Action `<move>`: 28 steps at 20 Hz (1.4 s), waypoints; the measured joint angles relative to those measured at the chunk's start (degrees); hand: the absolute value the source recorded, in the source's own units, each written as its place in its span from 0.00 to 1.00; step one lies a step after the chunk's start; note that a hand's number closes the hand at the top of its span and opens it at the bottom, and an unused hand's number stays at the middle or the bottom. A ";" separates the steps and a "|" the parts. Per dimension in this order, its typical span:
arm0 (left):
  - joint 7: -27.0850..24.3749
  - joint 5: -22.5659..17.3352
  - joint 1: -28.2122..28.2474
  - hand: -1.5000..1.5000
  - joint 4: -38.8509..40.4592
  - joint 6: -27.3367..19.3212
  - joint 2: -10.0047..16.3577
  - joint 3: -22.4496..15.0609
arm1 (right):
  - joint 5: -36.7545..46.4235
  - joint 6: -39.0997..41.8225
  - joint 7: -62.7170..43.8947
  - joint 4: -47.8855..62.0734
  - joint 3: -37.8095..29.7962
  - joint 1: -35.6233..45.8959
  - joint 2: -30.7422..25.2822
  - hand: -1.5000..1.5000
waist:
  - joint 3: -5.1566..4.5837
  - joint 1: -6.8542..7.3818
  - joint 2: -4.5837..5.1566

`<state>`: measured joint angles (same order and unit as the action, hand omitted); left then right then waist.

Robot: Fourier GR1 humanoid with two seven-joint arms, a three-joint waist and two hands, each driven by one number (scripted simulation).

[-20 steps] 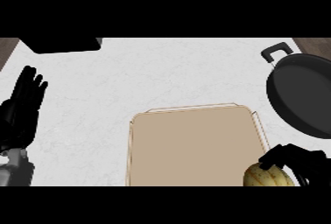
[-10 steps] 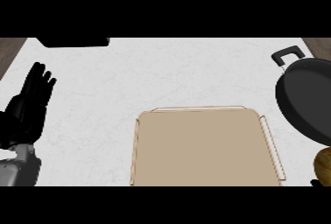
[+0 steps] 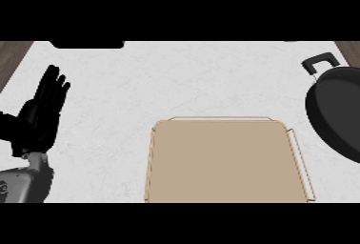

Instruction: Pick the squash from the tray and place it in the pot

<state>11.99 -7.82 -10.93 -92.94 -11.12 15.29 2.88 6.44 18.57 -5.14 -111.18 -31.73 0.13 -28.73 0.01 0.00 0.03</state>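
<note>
A tan tray (image 3: 225, 162) lies on the white counter at the lower middle, with nothing showing on it. The black pot (image 3: 339, 114) sits at the right edge, partly cut off, its handle (image 3: 320, 64) toward the back. My left hand (image 3: 38, 116) rests open at the left, fingers straight and pointing up, well apart from the tray. Neither the squash nor my right hand shows in this view.
A dark object (image 3: 88, 44) sits at the counter's far edge, top left. Brown wood (image 3: 13, 55) shows past the counter's left and right back corners. White counter (image 3: 175, 81) stretches between the tray and the far edge.
The right hand holding the squash slid off the right edge of the view and is gone. The view shifted, so the tray and pot sit further right. The left hand stayed open.
</note>
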 measured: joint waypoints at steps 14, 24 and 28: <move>1.88 0.26 -1.25 0.50 -1.71 0.61 -0.51 -0.01 | 29.34 -22.19 21.49 35.15 5.83 11.81 -4.73 1.00 | 0.08 1.47 0.37; 1.34 0.52 -0.71 0.50 -1.55 1.75 -0.67 0.55 | 27.93 -18.07 28.42 64.88 6.48 25.28 -6.54 0.00 | 0.11 1.60 0.44; 1.52 1.61 -1.77 0.50 -1.20 0.72 -1.43 0.08 | 24.41 -13.03 33.54 72.60 5.22 29.16 -6.37 0.00 | 0.16 1.51 0.52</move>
<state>13.51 -6.21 -12.70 -94.14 -10.41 13.86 2.96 30.85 5.54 28.40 -38.58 -26.51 29.29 -35.09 0.17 1.51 0.55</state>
